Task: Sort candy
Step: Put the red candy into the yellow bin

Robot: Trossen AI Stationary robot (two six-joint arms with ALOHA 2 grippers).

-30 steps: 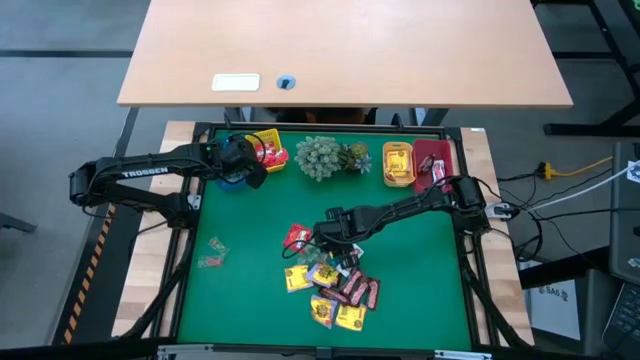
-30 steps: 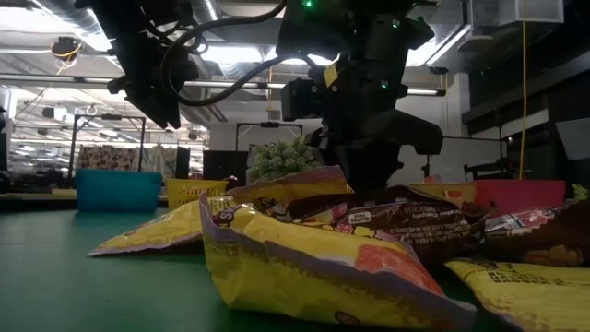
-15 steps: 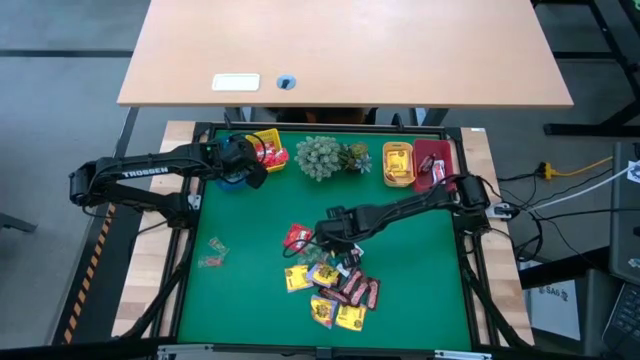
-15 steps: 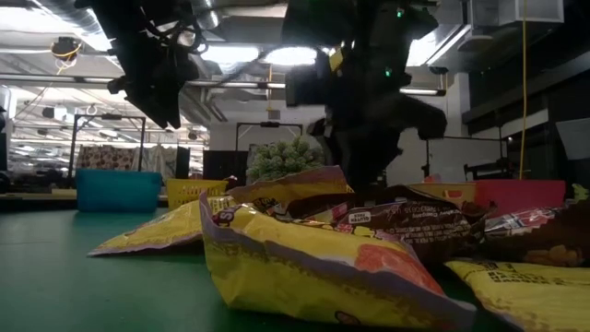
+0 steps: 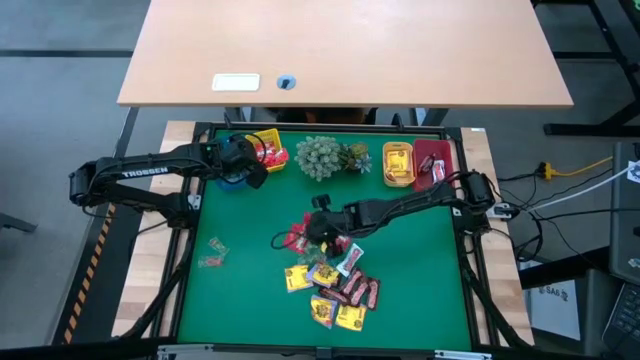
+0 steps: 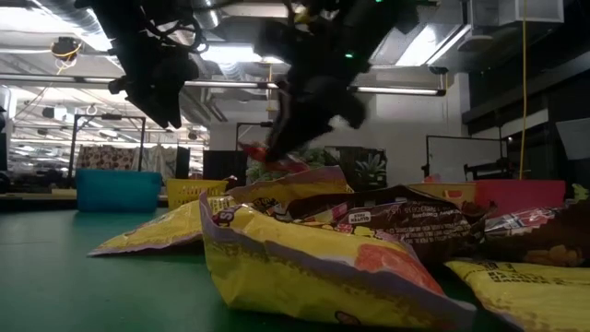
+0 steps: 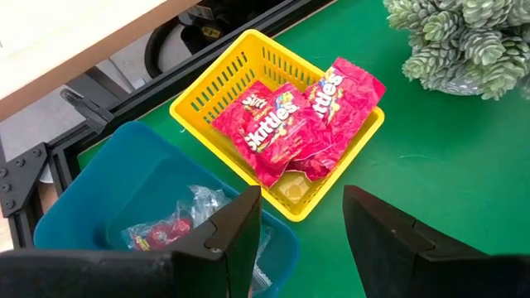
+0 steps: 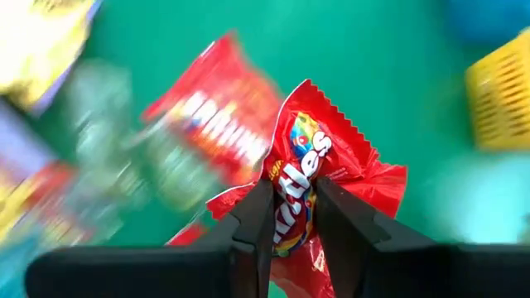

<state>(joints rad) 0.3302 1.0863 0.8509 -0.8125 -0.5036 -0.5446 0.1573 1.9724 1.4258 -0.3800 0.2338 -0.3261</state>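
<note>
The candy lies in a pile [image 5: 335, 290] near the table's middle: yellow, dark brown and red packets. Two clear-wrapped sweets [image 5: 212, 252] lie apart to its left. My right gripper [image 8: 294, 186] is at the pile's far-left side [image 5: 308, 232], shut on a red Skittles packet [image 8: 310, 174]. A second red packet [image 8: 207, 124] lies on the mat below. My left gripper [image 7: 302, 232] hangs open, holding nothing, over the blue bin [image 7: 99, 207] and the yellow bin [image 7: 248, 74] at the far left [image 5: 250, 170]. The yellow bin holds red packets [image 7: 290, 124]. My right gripper pinches the red packet's crumpled middle [image 8: 290, 199] between its two fingers. The fingers slant down, coming from the table's right. The packet's crimped end [image 8: 331, 108] sticks out past the fingertips. In the low view the packet [image 6: 263, 152] hangs above the pile, off the mat.
A grey-green plant [image 5: 328, 157] stands at the far middle, with an orange bin [image 5: 398, 165] and a red bin [image 5: 432, 160] to its right. A black frame [image 5: 190, 250] edges the green mat. Bare mat lies at the near left and right.
My right gripper has risen and gone toward the table's left and far side, tipping up from a steeper slant. It has carried a red packet up off the mat. A pale wrapper at the pile's far edge now shows where the gripper stood.
</note>
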